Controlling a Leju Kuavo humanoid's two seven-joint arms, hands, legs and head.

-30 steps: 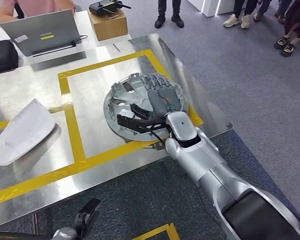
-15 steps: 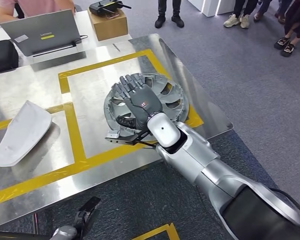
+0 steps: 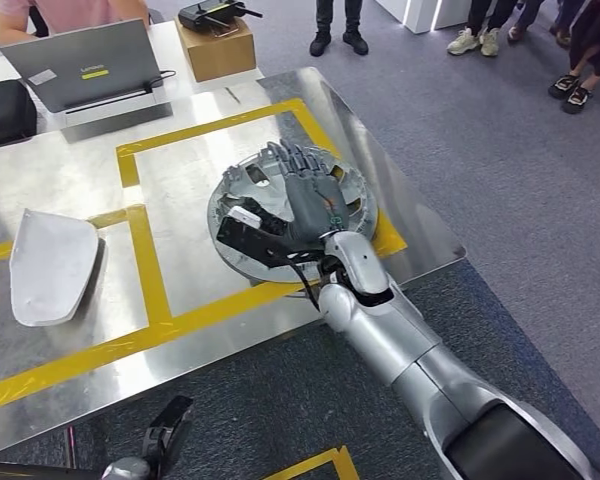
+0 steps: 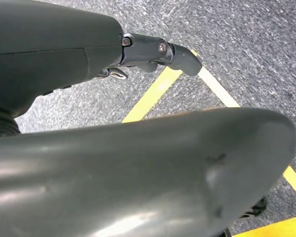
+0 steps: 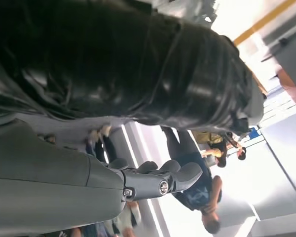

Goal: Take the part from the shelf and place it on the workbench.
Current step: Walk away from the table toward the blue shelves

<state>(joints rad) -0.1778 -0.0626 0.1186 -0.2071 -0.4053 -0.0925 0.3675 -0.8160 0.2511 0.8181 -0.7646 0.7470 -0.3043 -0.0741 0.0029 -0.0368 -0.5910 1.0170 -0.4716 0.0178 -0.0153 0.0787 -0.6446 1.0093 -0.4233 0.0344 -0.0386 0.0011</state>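
The part, a round silver disc with ribs and cut-outs [image 3: 243, 187], lies flat on the metal workbench [image 3: 184, 180], inside a yellow-taped square near the bench's right edge. My right hand [image 3: 312, 198] is stretched over the disc, palm down, fingers straight and spread and holding nothing; I cannot tell whether it touches the disc. A black wrist mount [image 3: 250, 235] juts out beside it. The right wrist view shows a straight finger [image 5: 165, 181]. My left hand [image 3: 163, 437] hangs below the bench's front edge; in the left wrist view a dark finger [image 4: 165, 49] points out over grey carpet.
A white curved shell [image 3: 52, 265] lies in the taped square to the left. At the back stand a laptop [image 3: 82, 65], a black bag [image 3: 6, 110] and a cardboard box [image 3: 218, 45]. A person sits behind the laptop; others stand on the carpet at the far right.
My right hand swung left across the disc, then back to the right over it. The white shell's outline has changed; it now looks narrower and turned.
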